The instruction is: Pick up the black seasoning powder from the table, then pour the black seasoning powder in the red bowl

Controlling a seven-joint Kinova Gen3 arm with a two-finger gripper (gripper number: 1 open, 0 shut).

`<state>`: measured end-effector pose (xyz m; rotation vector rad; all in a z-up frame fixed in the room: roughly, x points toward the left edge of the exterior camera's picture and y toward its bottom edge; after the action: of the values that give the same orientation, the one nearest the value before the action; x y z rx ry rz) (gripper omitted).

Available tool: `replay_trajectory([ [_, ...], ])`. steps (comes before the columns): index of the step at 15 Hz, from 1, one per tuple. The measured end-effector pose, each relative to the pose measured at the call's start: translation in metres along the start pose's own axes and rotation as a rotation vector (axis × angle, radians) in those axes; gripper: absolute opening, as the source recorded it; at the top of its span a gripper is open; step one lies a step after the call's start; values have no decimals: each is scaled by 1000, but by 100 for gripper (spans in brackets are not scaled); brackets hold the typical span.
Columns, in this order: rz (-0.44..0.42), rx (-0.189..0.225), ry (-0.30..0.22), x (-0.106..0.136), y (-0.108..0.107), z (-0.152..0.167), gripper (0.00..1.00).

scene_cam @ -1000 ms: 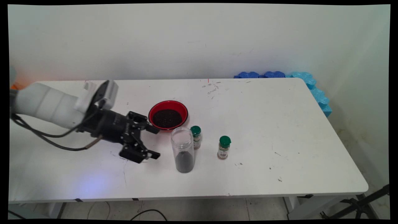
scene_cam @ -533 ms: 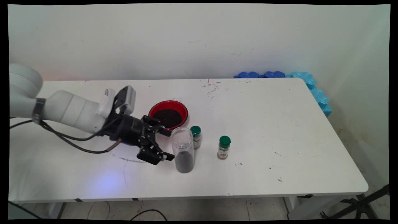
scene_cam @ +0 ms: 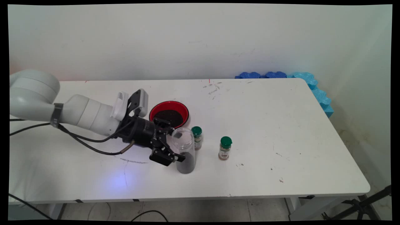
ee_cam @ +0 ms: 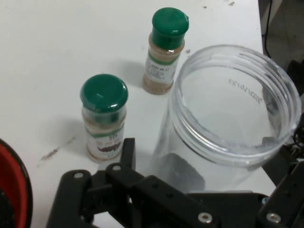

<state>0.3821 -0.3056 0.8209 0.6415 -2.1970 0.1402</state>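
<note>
- Reaching in low from the left, the gripper (scene_cam: 173, 147) slants down about halfway over the bench (scene_cam: 281, 131), its jaws spread wide and holding nothing, one finger on each side of the jar (scene_cam: 184, 150).
- In the hand view the gripper (ee_cam: 204, 180) has the jar (ee_cam: 228, 118) squarely in its mouth; one finger (ee_cam: 127, 152) shows left of the clear wall, apart from it, while the other is mostly hidden at the right.
- The jar stands upright, lidless, with dark grains filling its bottom part.
- Behind the gripper sits the red bowl (scene_cam: 169, 114) of dark grains, close to the wrist.
- Just right of the jar is a green-capped shaker (scene_cam: 197, 137); a second shaker (scene_cam: 225, 147) stands farther right, apart.
- As I judge it, a good grip wants the jar centred between the fingers, low on the wall, and closed gently, so that it neither tips nor bumps the near shaker.
- Compared with a second ago, the gripper has travelled right, from well short of the jar to straddling it; the jar, bowl and shakers have not moved.
</note>
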Motion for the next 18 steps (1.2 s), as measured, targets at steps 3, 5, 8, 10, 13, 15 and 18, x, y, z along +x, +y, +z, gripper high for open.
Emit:
replay_trajectory([
  [3, -1, -2, 4, 2, 0, 7, 100],
  [5, -1, -4, 6, 2, -1, 9, 100],
  [8, -1, -6, 12, 4, 0, 11, 0],
  [10, 0, -10, 14, 5, 0, 10, 0],
  [13, 0, -13, 17, 9, -1, 1, 0],
  [15, -1, -13, 18, 11, -1, -7, 0],
  [18, -11, -12, 20, 17, -4, -26, 0],
])
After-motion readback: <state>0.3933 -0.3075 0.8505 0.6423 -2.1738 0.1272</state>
